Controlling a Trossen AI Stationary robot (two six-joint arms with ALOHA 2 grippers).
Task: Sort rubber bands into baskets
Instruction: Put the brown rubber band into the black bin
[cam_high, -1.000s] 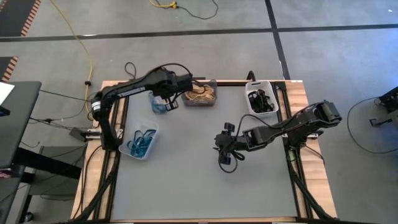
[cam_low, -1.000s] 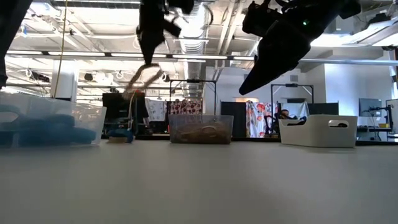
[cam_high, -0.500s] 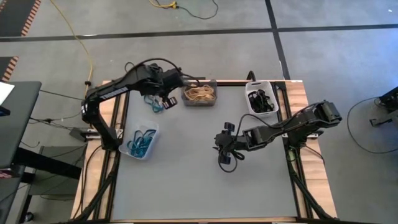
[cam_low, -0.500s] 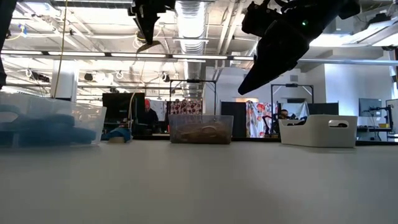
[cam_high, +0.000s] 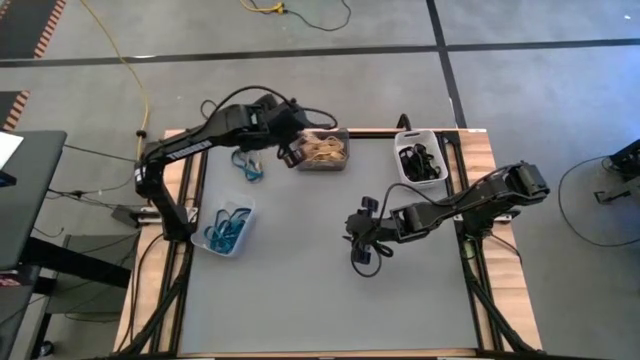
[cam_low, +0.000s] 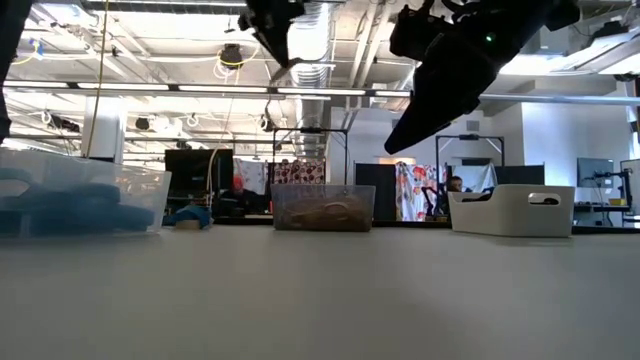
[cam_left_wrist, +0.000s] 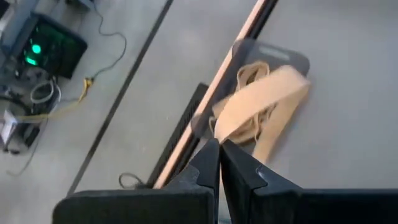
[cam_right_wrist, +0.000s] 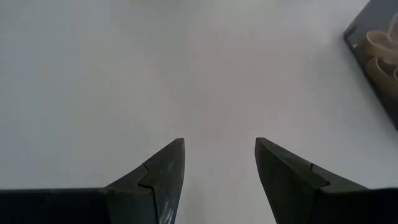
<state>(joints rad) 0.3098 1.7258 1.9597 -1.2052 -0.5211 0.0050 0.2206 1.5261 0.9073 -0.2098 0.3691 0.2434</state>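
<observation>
My left gripper (cam_high: 293, 152) is high over the table's far left, beside the dark grey basket (cam_high: 322, 150) of tan rubber bands, and it is shut on one tan rubber band (cam_left_wrist: 261, 106). The white basket (cam_high: 420, 162) at the far right holds black bands. The clear basket (cam_high: 228, 226) at the left edge holds blue ones. Loose blue bands (cam_high: 250, 166) lie on the table left of the dark basket. My right gripper (cam_high: 365, 250) hovers open over the bare middle of the table, nothing between its fingers (cam_right_wrist: 161, 171). My left gripper pinches one end of the tan band (cam_left_wrist: 225, 127) between its two fingertips. The fingers slant downward, coming from the table's left. The band is lifted clear of the table and stretches away from the fingertips as a flat loop, seen against the dark basket (cam_left_wrist: 273, 56).
In the low view the clear basket (cam_low: 80, 200) stands at the left, the dark basket (cam_low: 323, 208) in the middle and the white basket (cam_low: 510, 210) at the right. The near half of the table is bare grey surface. Cables run along the wooden side rails.
My left gripper has risen well above the table and tipped closer to level, carrying the tan band, then swung toward the dark basket. The band, which hung below it a second ago, has gone up with it. My right arm has kept still.
</observation>
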